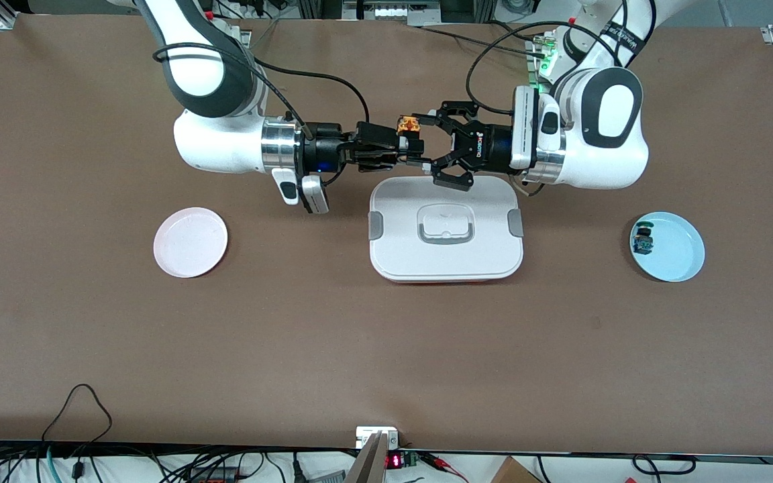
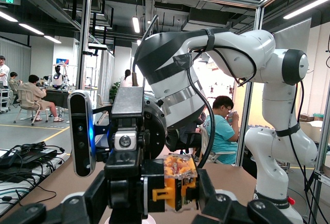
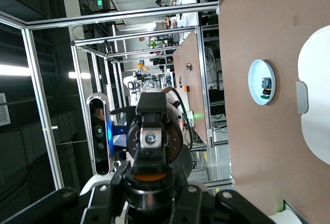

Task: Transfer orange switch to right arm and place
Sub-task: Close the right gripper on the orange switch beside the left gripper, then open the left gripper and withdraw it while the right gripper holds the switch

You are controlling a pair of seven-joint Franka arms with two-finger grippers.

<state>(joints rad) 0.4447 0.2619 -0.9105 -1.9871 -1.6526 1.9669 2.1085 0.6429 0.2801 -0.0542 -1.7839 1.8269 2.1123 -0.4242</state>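
The orange switch [image 1: 408, 125] hangs in the air between both grippers, over the edge of the white box nearest the arms' bases. Its orange block [image 2: 180, 175] points toward the bases, and its black body with the orange cap [image 3: 150, 176] points toward the front camera. My right gripper [image 1: 400, 144], on the silver-wristed arm, is shut across the black body from above and below [image 3: 150, 185]. My left gripper [image 1: 422, 139], the spidery claw, grips the switch end to end, one finger [image 2: 209, 190] against the orange block and the other at the cap.
A white lidded box [image 1: 400, 255] with grey clips lies at mid-table under the grippers. A pink plate [image 1: 190, 242] sits toward the right arm's end. A light blue plate [image 1: 682, 251] holding the green-capped switch [image 1: 643, 239] sits toward the left arm's end.
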